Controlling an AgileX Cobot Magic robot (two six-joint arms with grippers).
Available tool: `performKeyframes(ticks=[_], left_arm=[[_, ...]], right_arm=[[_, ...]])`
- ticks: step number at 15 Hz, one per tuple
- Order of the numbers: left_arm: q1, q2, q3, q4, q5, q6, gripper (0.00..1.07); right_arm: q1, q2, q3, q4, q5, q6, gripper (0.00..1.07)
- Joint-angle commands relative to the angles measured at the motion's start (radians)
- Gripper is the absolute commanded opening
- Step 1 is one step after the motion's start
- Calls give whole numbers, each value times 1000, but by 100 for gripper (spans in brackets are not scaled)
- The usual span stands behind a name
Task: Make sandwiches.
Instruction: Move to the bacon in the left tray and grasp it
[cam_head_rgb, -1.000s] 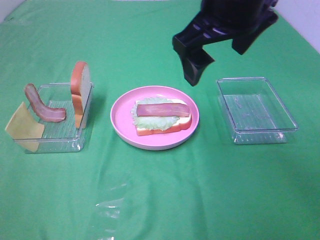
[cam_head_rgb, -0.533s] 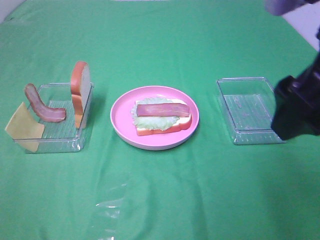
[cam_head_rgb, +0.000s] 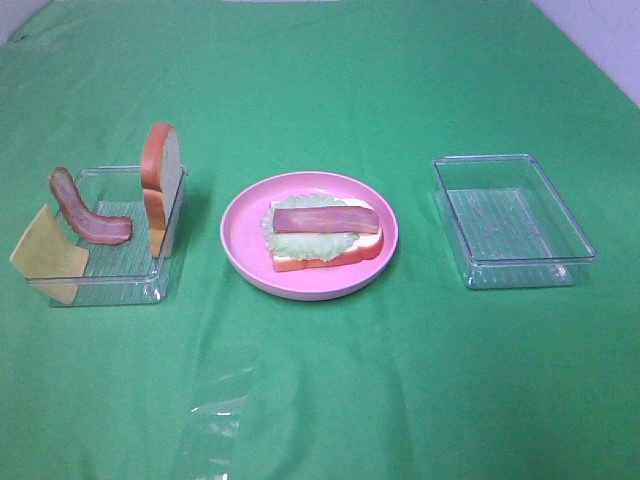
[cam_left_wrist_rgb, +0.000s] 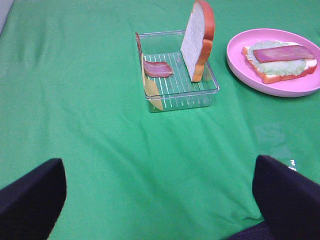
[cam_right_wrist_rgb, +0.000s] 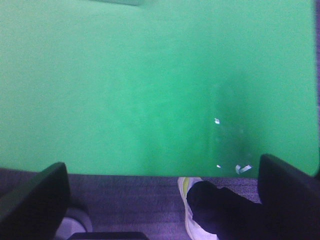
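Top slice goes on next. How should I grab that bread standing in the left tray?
Take the bread slice by its rounded top crust, coming straight down from above and pinching across its two flat faces. It stands upright on edge against the plate-side wall of the tray, with its top well above the rim.

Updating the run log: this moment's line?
sandwich on plate, untopped; bread slice upright in tray; left gripper open; right gripper open

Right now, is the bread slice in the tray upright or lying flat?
Upright: the bread slice stands on edge inside the clear tray.
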Motion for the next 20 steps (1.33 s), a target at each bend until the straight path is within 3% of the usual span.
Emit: performKeyframes(ticks=[1, 4, 6, 9, 20], left_arm=[[2, -2, 1, -4, -3, -1, 93], [2, -2, 1, -4, -3, -1, 93], [2, -2, 1, -4, -3, -1, 93], [2, -2, 1, -4, -3, -1, 93], [2, -3, 1, -5, -3, -1, 93]], right_arm=[[-208, -188, 22, 120, -54, -159, 98], [-272, -345, 88, 281, -124, -275, 98], [-271, -427, 163, 303, -126, -278, 98], [-271, -529, 156, 326, -127, -277, 98], [-268, -525, 156, 326, -127, -273, 98]])
